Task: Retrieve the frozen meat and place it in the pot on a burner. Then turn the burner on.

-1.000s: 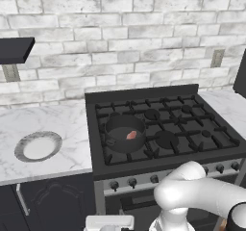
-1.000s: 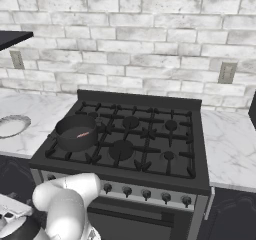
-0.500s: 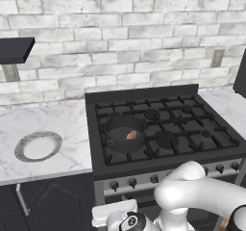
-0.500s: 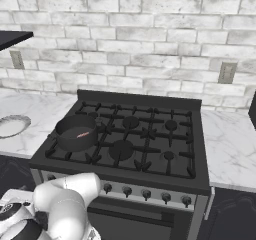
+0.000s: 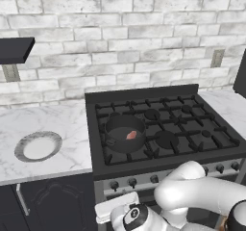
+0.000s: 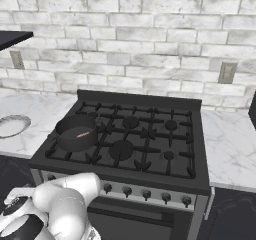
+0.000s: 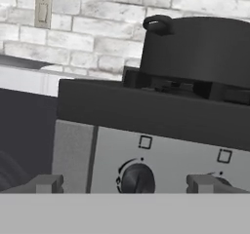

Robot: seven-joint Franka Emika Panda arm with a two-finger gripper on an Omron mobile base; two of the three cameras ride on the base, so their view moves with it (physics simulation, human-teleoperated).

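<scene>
While the frozen meat point(image 5: 131, 134) lies flat inside the dark grey pot point(image 5: 122, 146) on the front-left burner of the gas stove point(image 5: 168, 165), the placing part of the task looks done and only the burner is left to light. Pot and meat sit exactly where they were a second ago. What has changed is the arm point(image 5: 202, 196): its wrist has come up and forward at the bottom of the left base view, low in front of the stove's control panel, where a second ago only a sliver of white showed. The hand view confirms the new aim. The gripper point(image 7: 125, 183) faces the panel head-on, its two finger tips point(image 7: 46, 183) spread wide with nothing between them, and the leftmost knob point(image 7: 138, 178) sits just right of the gap's middle, further off than the tips (contact not yet made, as far as I can tell). A second knob point(image 7: 220, 178) is half hidden behind the right tip. Above the panel the pot's wall and small side handle point(image 7: 157, 23) stand over the grate. Judgement: the hand is lining up on the leftmost knob, which probably serves the pot's burner; next it must advance, close on the knob and turn it. Risk: a slightly off-centre grip slipping off the knob.
</scene>
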